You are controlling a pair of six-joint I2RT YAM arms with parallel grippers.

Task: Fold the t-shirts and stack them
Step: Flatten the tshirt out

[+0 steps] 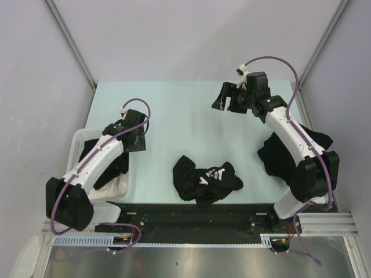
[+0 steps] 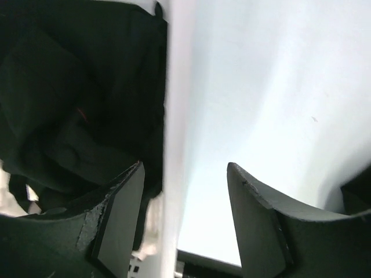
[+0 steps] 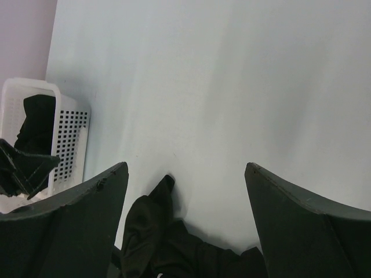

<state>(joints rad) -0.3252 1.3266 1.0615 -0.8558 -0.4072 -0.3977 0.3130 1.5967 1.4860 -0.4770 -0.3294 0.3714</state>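
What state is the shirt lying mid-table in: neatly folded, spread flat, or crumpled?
Crumpled. The shirt lies in an uneven bunched heap on the table, its white print creased and partly hidden.

Two end effectors (image 2: 184, 174) (image 3: 185, 171), one white basket (image 1: 77, 141), one lettered t-shirt (image 1: 204, 182) mid-table, two more black t-shirt heaps (image 1: 117, 168) (image 1: 277, 159), their count unclear.

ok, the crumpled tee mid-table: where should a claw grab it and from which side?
Likely the lobe at the far-left of the crumpled t-shirt, taken from above on the left side. The shirt is a bunched heap with no flat hem showing; that lobe pokes out clear of the rest, nearest the open left claw.
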